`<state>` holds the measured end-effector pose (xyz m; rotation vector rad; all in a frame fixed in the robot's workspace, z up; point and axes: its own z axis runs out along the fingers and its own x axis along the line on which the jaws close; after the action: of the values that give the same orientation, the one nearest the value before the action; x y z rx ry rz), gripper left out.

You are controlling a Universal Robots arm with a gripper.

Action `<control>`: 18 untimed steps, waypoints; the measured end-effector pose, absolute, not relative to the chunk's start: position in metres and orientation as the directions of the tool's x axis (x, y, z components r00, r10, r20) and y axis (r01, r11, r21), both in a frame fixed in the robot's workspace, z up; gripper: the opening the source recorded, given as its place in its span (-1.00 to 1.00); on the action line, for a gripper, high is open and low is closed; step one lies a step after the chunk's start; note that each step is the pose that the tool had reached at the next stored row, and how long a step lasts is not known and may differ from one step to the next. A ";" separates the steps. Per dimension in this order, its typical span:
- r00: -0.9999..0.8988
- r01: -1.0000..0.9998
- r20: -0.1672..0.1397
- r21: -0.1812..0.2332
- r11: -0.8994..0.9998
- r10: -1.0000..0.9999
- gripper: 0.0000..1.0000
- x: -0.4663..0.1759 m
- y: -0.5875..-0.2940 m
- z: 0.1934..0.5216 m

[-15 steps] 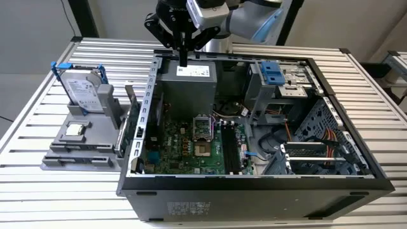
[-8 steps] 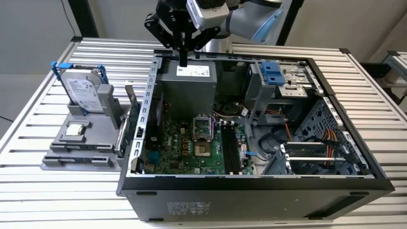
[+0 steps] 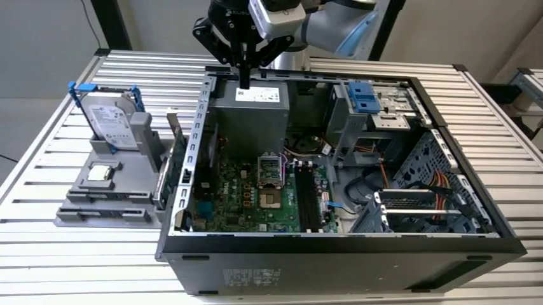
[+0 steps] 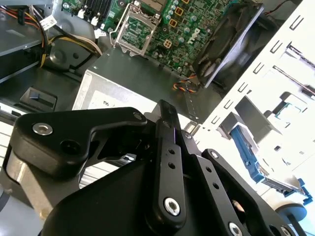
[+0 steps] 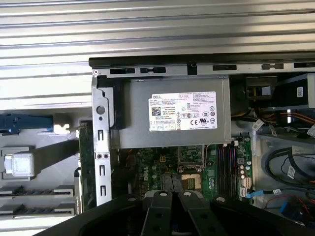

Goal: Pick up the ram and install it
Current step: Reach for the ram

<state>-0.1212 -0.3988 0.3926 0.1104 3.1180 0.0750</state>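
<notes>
My gripper [image 3: 244, 82] hangs over the back edge of the open computer case [image 3: 339, 244], just above the grey power supply [image 3: 250, 111]. Its black fingers are shut together, and I see nothing between them. In both wrist views the fingers [image 5: 158, 199] [image 4: 166, 118] point down at the power supply [image 5: 174, 118]. The black memory slots [image 3: 307, 197] [image 5: 227, 167] lie on the green motherboard [image 3: 246, 197], beside the open processor socket [image 3: 269, 168]. The ram is out of view.
A grey fixture [image 3: 102, 203] at the exterior view's left holds a hard drive [image 3: 110, 121] with a blue handle, a silver processor chip [image 3: 102, 171] and a green card [image 3: 167, 175] on edge. The case holds a fan [image 4: 226, 44], blue drive latches [image 3: 363, 95] and cables.
</notes>
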 end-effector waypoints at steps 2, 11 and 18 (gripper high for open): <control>-0.997 0.070 -0.019 0.049 0.996 0.071 -1.00 -0.121 -0.399 0.393; -0.997 0.070 -0.019 0.049 0.996 0.071 -1.00 -0.122 -0.399 0.393; -0.997 0.070 -0.019 0.049 0.996 0.071 -1.00 -0.128 -0.399 0.393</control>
<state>-0.1275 -0.3988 0.3927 0.1104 3.1180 0.0749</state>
